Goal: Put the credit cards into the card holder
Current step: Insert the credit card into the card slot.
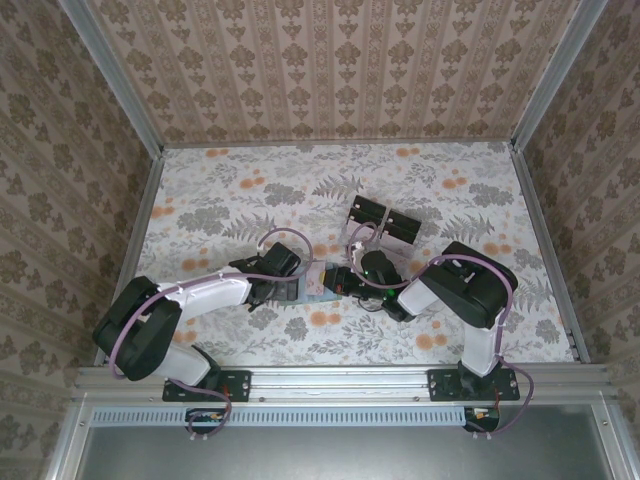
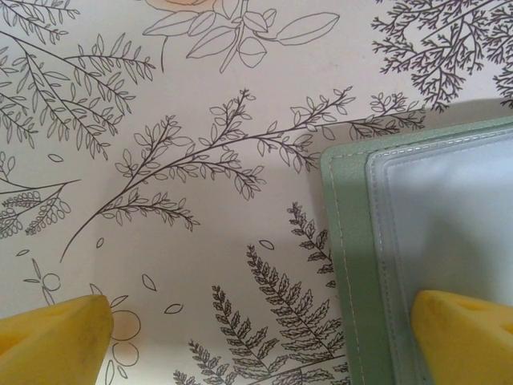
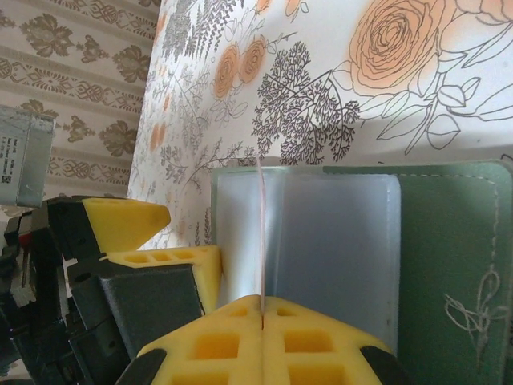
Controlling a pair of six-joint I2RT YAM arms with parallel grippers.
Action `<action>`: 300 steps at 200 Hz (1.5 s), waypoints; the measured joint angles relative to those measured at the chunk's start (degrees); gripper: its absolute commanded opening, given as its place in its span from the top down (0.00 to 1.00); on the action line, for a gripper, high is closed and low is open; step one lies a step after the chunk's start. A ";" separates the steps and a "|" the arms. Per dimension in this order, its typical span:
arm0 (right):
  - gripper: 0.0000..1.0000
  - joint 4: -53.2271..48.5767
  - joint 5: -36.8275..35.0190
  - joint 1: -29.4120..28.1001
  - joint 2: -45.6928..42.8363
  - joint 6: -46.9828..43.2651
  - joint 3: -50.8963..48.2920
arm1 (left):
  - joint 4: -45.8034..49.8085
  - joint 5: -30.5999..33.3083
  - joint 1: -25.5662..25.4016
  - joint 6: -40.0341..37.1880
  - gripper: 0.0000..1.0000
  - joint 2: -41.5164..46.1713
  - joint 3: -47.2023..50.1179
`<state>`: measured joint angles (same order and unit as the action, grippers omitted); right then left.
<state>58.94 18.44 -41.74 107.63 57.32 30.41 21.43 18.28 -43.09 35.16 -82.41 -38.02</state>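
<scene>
While the floral table [image 1: 450, 200] carries the open green card holder [image 3: 457, 224] flat betw. the two arms, the L gripper [image 2: 256, 345] stands spread wide, one yellow finger [image 2: 465, 337] over the holder's clear pocket [image 2: 449, 224], the other off on bare tabletop. The R gripper [image 3: 260, 345] is pressed together, pinching one credit card [image 3: 260, 233] edge-on, right above that pocket, card edge approx. parallel to the pocket's side seam. The R arm is prob. the one to insert; which side the pocket opens can't be told.
</scene>
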 measured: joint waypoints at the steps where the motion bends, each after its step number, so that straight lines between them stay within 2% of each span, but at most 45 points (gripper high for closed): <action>1: 1.00 0.04 0.02 -0.02 0.02 0.00 -0.02 | 0.02 0.00 0.00 0.00 0.00 0.00 0.00; 101: 1.00 1.79 1.79 -0.11 0.94 1.68 -1.66 | 0.02 0.02 0.00 0.00 0.00 -0.04 -0.02; 185: 1.00 7.06 3.61 -0.11 4.48 5.44 -1.64 | 0.09 0.28 0.00 0.02 0.00 -0.09 -0.04; 300: 1.00 8.26 7.45 0.11 7.45 7.89 1.38 | 0.50 1.73 0.00 0.02 0.00 -0.48 -0.26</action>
<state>67.20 25.89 -41.63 115.09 65.21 31.79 21.93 20.01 -43.09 35.18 -82.89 -38.28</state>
